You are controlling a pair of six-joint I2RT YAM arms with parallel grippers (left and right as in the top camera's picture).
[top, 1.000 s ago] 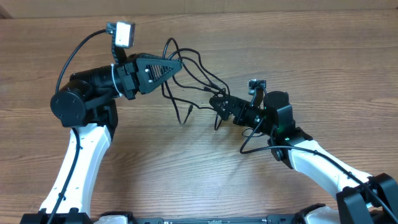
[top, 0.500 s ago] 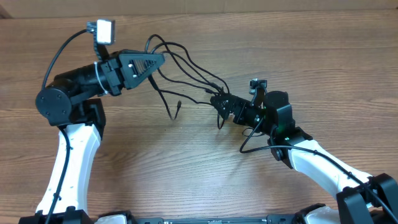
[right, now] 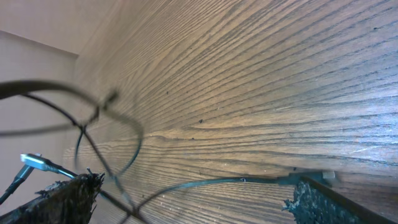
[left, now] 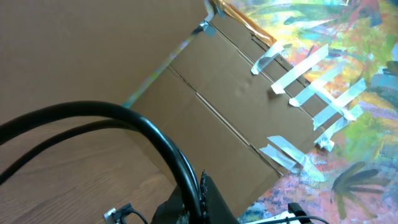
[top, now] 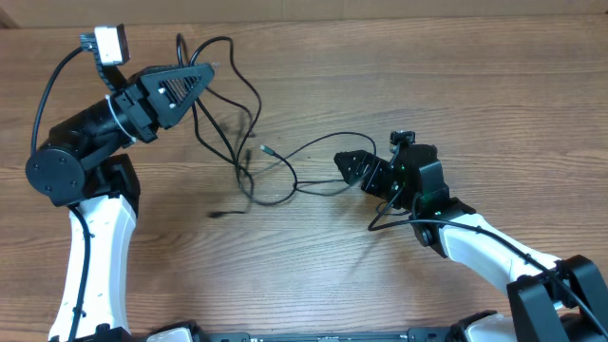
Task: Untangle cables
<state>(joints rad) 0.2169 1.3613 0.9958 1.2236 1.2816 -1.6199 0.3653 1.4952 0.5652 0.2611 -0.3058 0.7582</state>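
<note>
Since the earlier overhead frames, the left gripper (top: 201, 72) had been carried toward the far left of the table (top: 313, 266). The cables (top: 328, 139) had been drawn away from the right gripper (top: 342, 163) and hung in slack loops from the left one. Two arms and two grippers were counted. The left gripper was seen closed on the cables, with a loop standing above it and the rest trailing down to the wood. The cables could not be counted, being crossed and blurred. Two loose ends were made out, one a silvery plug (top: 269, 149), the other smeared. The right gripper was spread, with one thin run reaching toward it.

From the left wrist, the cables (left: 93, 115) were seen as two black runs arching into the fingers, which were cut off at the lower edge. Cardboard (left: 205, 124) filled the background.

From the right wrist, both fingertips (right: 68, 193) were seen well apart and cropped below, with one cable lying between them on the table. Whether it was touched could not be told. One silvery plug (right: 34, 163) was shown near the picture's left edge; another plug was clear by the right fingertip.
</note>
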